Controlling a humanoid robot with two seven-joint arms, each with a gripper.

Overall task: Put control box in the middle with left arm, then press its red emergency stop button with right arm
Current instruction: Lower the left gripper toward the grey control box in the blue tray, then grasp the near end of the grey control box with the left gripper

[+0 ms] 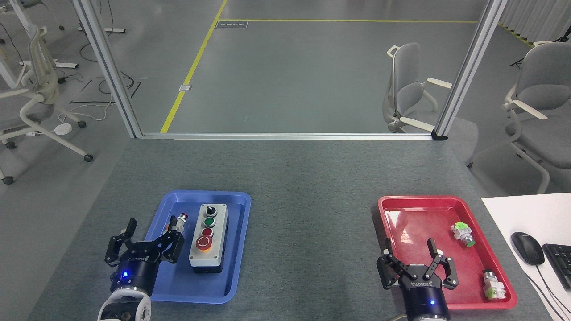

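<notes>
Control box [208,238]: lies flat in the blue tray [236,249], long axis running from the tray's far edge toward its near edge, closer to the tray's right wall than its left. Not yet moved to the middle [312,232] of the table [285,169].
Buttons: row from far to near reads black knob, green, small red, then the red emergency stop button [204,243] nearest the robot.
Left gripper [145,249]: over the tray's near-left corner, fingers spread, holding nothing, just beside the box's left side but apart from it.
Right gripper [417,269]: over the near-left part of the red tray [446,203], fingers spread, empty, well apart from the box.
Loose part [178,221]: small push-button piece in the blue tray, between the left fingers and the box's far-left side.
Risk 1: closing on the box could catch or shove that loose part; cause is its spot right in the approach path.
Risk 2: the box looks wide against the finger spread; an off-centre grip near one end could let it tilt or slip on lifting.
Risk 3: a low carry could knock the box's base on the tray's right wall and drag the tray along.
Risk 4: a finger landing on top could press a button early, the big red one most likely, as it stands proud.
Risk 5: if the box is set down skewed or far to the left, the right arm has a long reach and may hit the small red button next to the target.
Red tray parts: two pieces, only one green-capped, near its right wall, clear of the right arm's path toward the middle.
</notes>
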